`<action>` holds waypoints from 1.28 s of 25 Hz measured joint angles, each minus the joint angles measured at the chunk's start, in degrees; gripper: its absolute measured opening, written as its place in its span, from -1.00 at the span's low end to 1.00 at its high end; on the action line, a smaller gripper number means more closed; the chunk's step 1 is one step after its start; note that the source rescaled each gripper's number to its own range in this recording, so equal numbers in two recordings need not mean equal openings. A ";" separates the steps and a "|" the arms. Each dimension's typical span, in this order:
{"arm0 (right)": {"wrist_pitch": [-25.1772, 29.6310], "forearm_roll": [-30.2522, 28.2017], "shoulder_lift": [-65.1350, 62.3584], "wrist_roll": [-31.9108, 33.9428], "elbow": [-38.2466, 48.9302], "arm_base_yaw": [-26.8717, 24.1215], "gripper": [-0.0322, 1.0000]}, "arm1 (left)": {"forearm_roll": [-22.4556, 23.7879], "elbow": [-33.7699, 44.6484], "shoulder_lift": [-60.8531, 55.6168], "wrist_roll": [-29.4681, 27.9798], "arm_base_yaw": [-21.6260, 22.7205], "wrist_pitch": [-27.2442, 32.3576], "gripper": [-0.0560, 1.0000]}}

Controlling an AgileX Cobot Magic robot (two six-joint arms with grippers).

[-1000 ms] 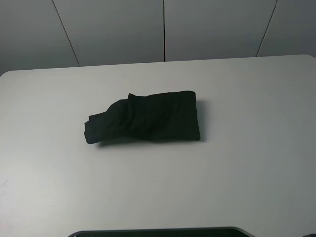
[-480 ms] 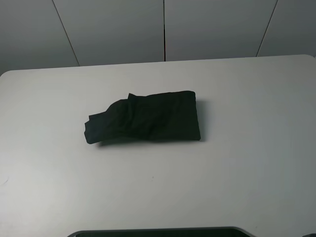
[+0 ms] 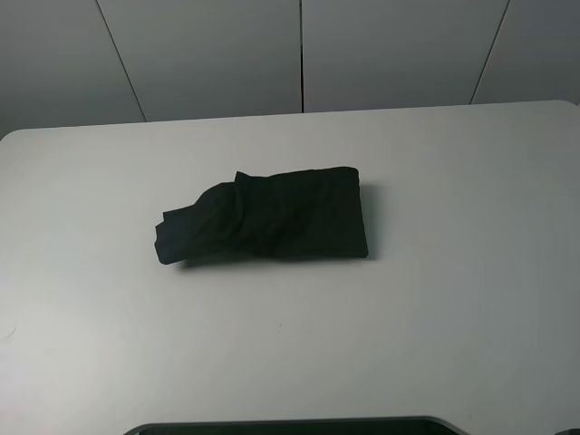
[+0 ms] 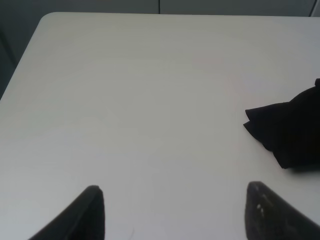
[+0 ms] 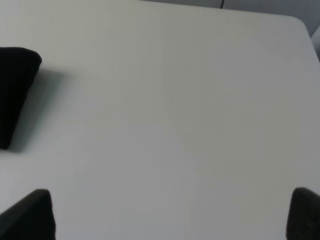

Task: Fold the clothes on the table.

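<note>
A black garment (image 3: 267,217) lies folded into a compact bundle in the middle of the white table (image 3: 435,299). Its left end is rumpled, its right end is a neat edge. In the left wrist view the rumpled end (image 4: 290,130) shows beyond my left gripper (image 4: 175,210), which is open and empty over bare table. In the right wrist view the garment's neat corner (image 5: 15,95) shows away from my right gripper (image 5: 170,212), which is open and empty. Neither gripper shows in the exterior high view.
The table's far edge meets a grey panelled wall (image 3: 299,54). A dark object (image 3: 290,426) sits at the table's front edge in the exterior high view. The table's rounded corners show in both wrist views.
</note>
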 joint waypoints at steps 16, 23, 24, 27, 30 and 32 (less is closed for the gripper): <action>-0.19 -1.34 0.00 1.75 0.00 1.70 1.00 | -0.22 0.03 0.00 0.00 -1.68 -0.13 0.79; -0.33 -2.56 0.00 3.16 0.00 1.70 1.00 | -0.22 0.03 0.00 0.00 -1.68 -0.13 1.00; -0.33 -2.56 0.00 3.16 0.00 1.70 1.00 | -0.22 0.03 0.00 0.00 -1.68 -0.13 1.00; -0.33 -2.56 0.00 3.16 0.00 1.70 1.00 | -0.22 0.03 0.00 0.00 -1.68 -0.13 1.00; -0.33 -2.56 0.00 3.29 0.00 1.70 1.00 | -0.22 0.03 0.00 0.00 -1.68 -0.13 1.00; -0.33 -2.56 0.00 3.29 0.00 1.70 1.00 | -0.22 0.03 0.00 0.00 -1.68 -0.13 1.00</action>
